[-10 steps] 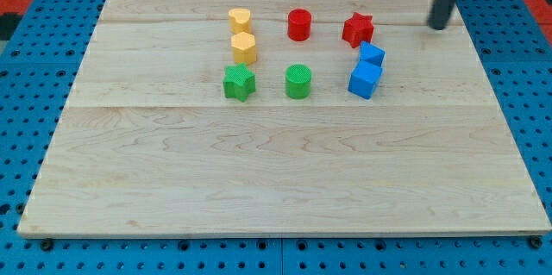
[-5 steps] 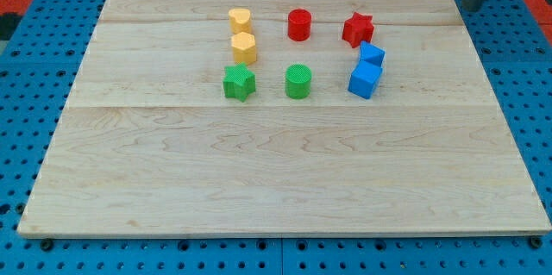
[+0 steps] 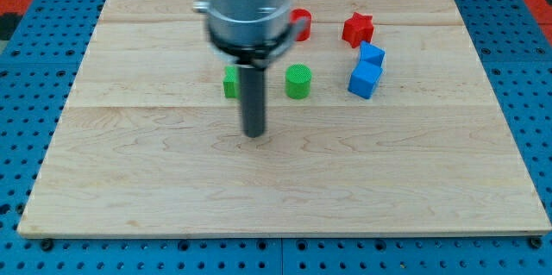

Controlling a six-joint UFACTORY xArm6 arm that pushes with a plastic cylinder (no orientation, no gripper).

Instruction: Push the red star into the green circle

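Red star (image 3: 358,29) is seen well up and right of the tool (image 3: 254,134), untouched. Green circle (image 3: 297,81) sits up-right, nearer. The tool, a plain rod without jaws, rests on bare counter (image 3: 276,189). Green block (image 3: 229,84) is partly hidden behind it. Blue blocks (image 3: 367,68) lie farther right.

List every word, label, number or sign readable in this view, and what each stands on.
None: no readable text anywhere.
The wooden board, the red star, the green circle, the blue blocks and the arm's grey housing above my tip all show plain surfaces.
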